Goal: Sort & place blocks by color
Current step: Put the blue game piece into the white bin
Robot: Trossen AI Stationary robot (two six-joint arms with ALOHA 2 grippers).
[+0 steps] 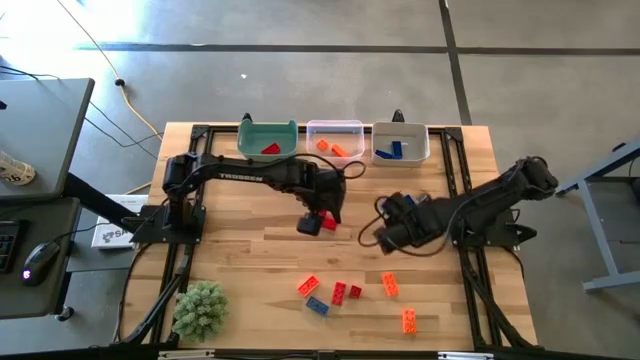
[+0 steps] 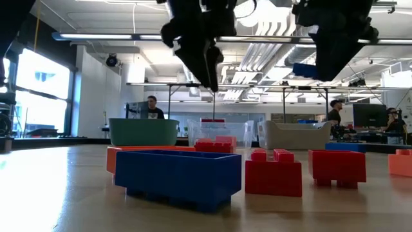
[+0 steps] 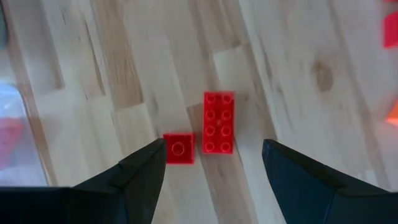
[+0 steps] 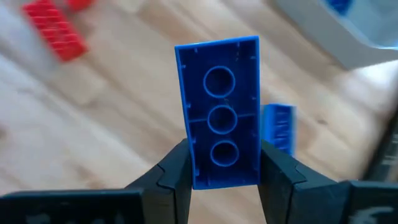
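My left gripper (image 3: 211,163) is open and hangs above two red blocks on the table, a long one (image 3: 218,122) and a small one (image 3: 178,148); its fingers stand on either side of them without touching. In the high view it (image 1: 316,220) is mid-table by the red blocks (image 1: 328,224). My right gripper (image 4: 225,171) is shut on a long blue block (image 4: 219,106), right of centre (image 1: 386,230). Several orange, red and blue blocks (image 1: 340,292) lie near the table's near edge. My right gripper pinches the blue block between its two fingers (image 4: 177,177), by its two long sides near one end (image 4: 225,174). The block's hollow underside faces the wrist camera, and its length runs out along the fingers. It is lifted clear of the table.
Three bins stand along the far edge: green (image 1: 268,140) with a red block, clear (image 1: 335,140) with orange ones, grey (image 1: 400,142) with blue ones. Another blue block (image 4: 278,127) shows beyond the held one. A fuzzy green ball (image 1: 200,308) sits at the near left corner.
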